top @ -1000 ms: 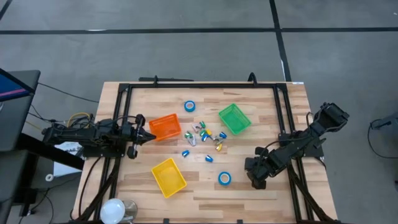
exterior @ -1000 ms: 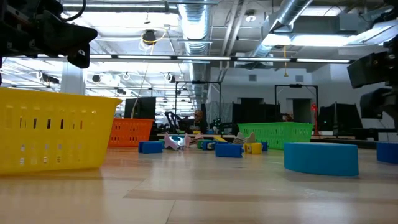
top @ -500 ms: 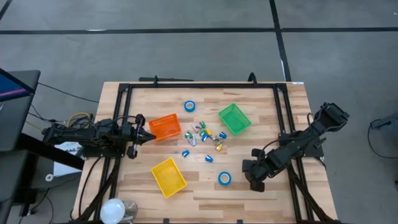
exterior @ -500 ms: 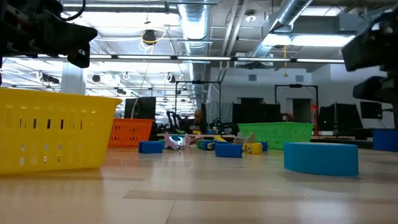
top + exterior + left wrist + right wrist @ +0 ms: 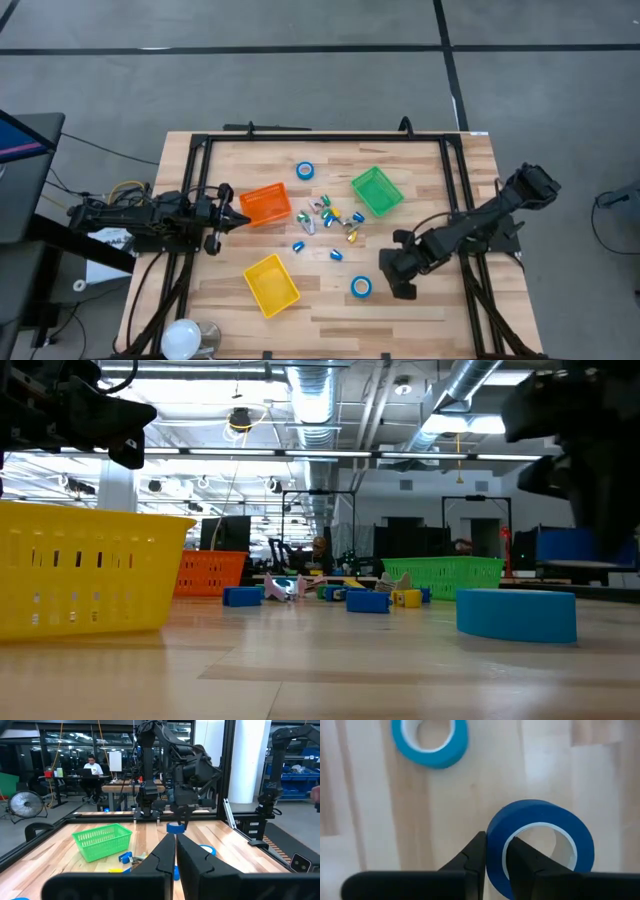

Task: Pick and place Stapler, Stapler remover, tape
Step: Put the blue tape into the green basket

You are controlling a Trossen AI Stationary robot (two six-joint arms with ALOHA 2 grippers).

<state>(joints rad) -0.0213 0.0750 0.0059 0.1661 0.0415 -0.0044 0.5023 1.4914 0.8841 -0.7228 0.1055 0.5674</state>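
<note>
Right tool point(image 5: 392, 280) has slid leftward across the bench point(image 5: 430, 310) since 1 second ago and now hangs just right of the front tape roll point(image 5: 361, 287). Its fingers point(image 5: 476, 851) pinch the wall of another tape roll point(image 5: 542, 847), 1 finger outside and 1 inside the ring, with the front roll lying flat on the wood beyond it in the right wrist view.

Left tool point(image 5: 240, 214) waits at the left side of the bench, beside the orange bin point(image 5: 265, 203), its fingers point(image 5: 165, 857) pressed together on nothing.

On the bench stand 3 bins. Yellow bin point(image 5: 271, 284) sits at the front left, nothing visible in it. Orange bin sits left of centre, nothing visible in it. Green bin point(image 5: 377, 190) sits right of centre toward the back, also showing nothing inside from above.

A 3rd tape roll point(image 5: 305, 171) lies flat near the back, between the orange and green bins and well apart from the other 2.

Between the orange and green bins lies a loose cluster of small pieces point(image 5: 331, 215) in blue, green and yellow; which are staplers and which removers I cannot tell. 2 blue pieces point(image 5: 336, 254) lie apart, nearer the front.
</note>
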